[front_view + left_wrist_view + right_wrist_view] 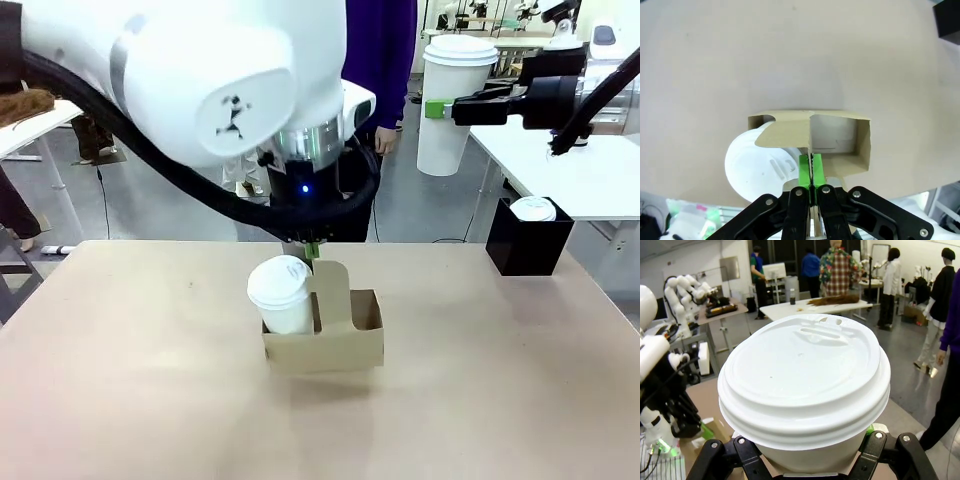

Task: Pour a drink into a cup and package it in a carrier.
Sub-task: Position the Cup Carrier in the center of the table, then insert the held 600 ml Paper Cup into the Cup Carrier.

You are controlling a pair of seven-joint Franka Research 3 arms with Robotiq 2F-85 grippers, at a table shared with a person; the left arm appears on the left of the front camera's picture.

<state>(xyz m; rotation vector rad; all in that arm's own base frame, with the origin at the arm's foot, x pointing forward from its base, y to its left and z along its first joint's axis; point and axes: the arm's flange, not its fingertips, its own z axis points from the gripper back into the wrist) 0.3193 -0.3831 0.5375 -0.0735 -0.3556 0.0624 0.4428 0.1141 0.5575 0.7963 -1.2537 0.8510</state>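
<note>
Front view: the left gripper (312, 250) pinches the top of the carrier (330, 348) by its upright handle. The carrier hangs just above the table (140, 400) with one lidded cup (283, 295) in its left well, seemingly leaning. We judge the lift could tip this lopsided brown cardboard. The right gripper (440, 108) clamps a second cup (455, 120) high up, well apart, left of the black box (528, 250). Left wrist view: the green pads (805, 170) are pressed together on thin card, which might slip or crease. Right wrist view: the fingers (747, 455) squeeze smooth tapered paper under a ridged plastic lid (805, 375). Too much squeeze could buckle it.
</note>
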